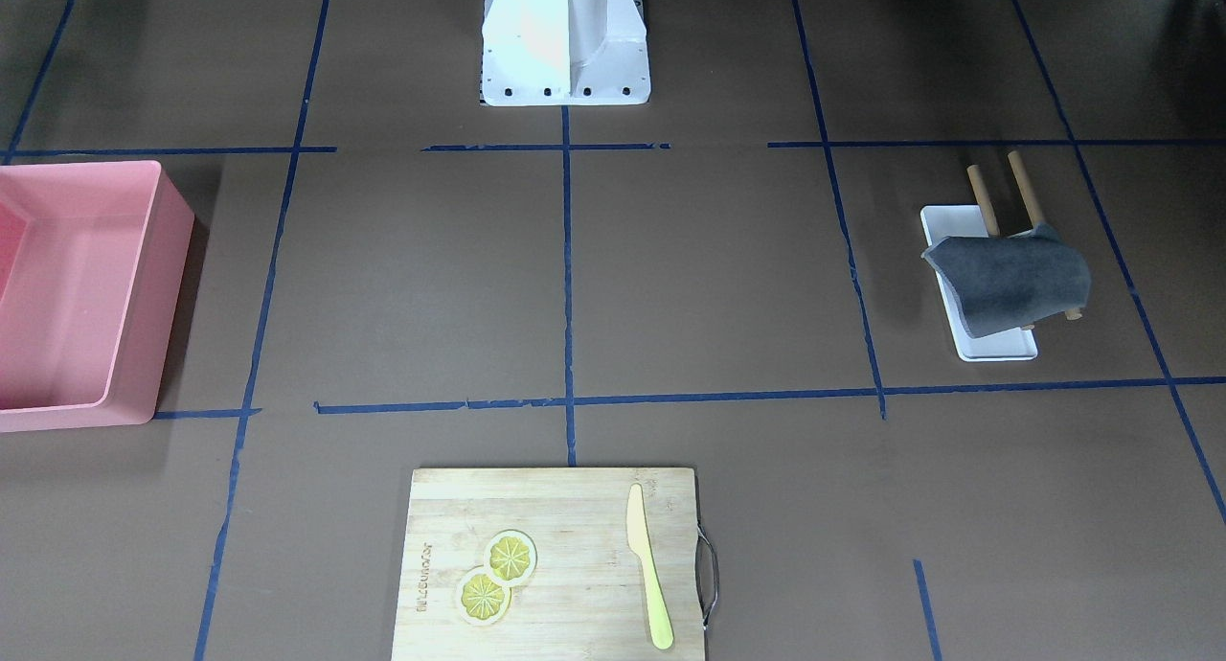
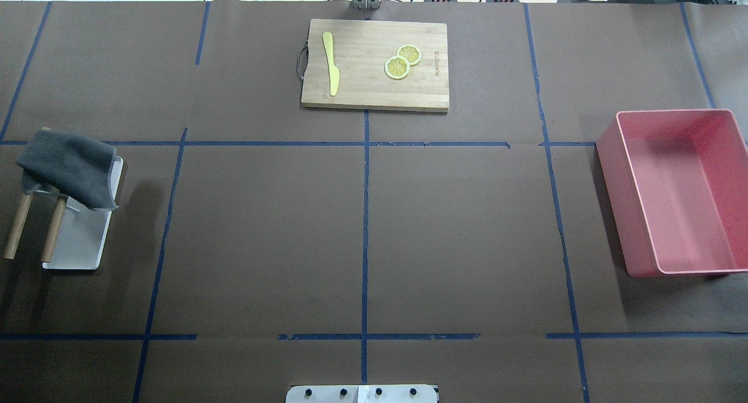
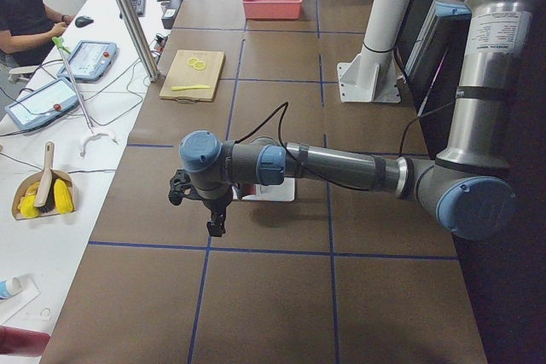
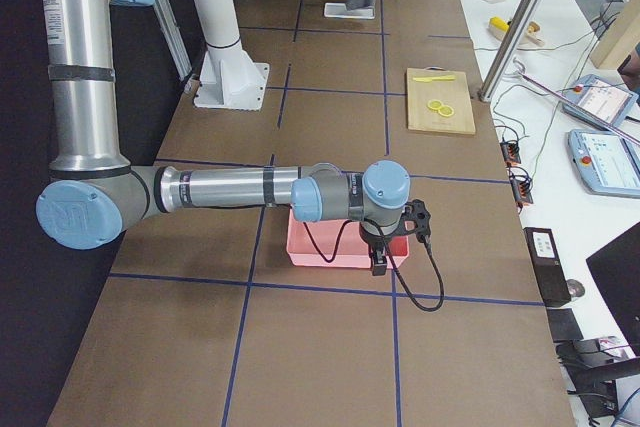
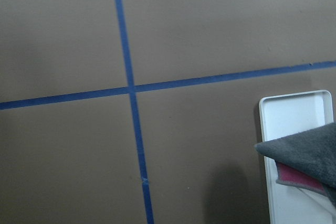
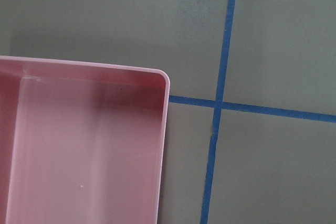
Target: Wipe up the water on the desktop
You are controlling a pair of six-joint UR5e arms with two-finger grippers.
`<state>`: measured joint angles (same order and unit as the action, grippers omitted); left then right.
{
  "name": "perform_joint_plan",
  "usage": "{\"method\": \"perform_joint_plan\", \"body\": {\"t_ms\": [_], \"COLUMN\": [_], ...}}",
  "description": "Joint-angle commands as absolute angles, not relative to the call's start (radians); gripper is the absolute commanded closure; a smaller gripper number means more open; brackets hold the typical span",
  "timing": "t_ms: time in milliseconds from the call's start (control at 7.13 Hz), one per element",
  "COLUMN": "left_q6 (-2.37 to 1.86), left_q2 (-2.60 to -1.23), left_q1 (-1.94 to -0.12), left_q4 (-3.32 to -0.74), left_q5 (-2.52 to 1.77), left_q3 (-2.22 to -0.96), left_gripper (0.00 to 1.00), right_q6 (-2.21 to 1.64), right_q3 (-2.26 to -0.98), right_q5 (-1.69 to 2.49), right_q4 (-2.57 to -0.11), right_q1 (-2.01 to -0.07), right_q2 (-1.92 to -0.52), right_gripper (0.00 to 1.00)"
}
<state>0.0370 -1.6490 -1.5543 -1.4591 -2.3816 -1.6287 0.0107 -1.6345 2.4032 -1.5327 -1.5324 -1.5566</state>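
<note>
The dark-brown desktop [image 2: 263, 233] with blue tape lines shows no water that I can make out. A grey cloth [image 2: 67, 166] hangs over a wooden rack [image 2: 17, 228] on a small white tray [image 2: 76, 245] at my left end; it also shows in the left wrist view [image 5: 310, 156]. My left gripper [image 3: 215, 226] hangs above the desktop near that tray. My right gripper [image 4: 380, 265] hangs over the pink bin [image 4: 320, 252]. Both grippers show only in the side views, so I cannot tell whether they are open or shut.
The pink bin [image 2: 610, 204] stands at my right end, seemingly empty. A bamboo cutting board [image 2: 362, 93] at the far middle carries a yellow knife [image 2: 331, 64] and two lemon slices [image 2: 402, 61]. An operator sits at a side table [image 3: 21, 14].
</note>
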Motion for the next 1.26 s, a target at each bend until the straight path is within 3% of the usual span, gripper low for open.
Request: {"method": "perform_joint_plan", "body": {"t_ms": [0,1122], "left_q6": [0.025,0.038], "left_q2": [-1.648,-1.611], "left_q1": [-1.543,-1.539], "left_q4": [-1.460,-1.479], "left_q5": [-2.373,-2.384], "left_q3": [-1.640,-1.677], "left_gripper": [0.00,0.00], "right_q6": [0.012,0.011], "right_q3": [-1.634,-1.637], "right_q5": [2.407,2.427], "right_q4": [-1.531,-1.531], "right_q1": [-1.532,-1.532], "right_q2": [-1.563,-1.594], "right_gripper": [0.00,0.00]}}
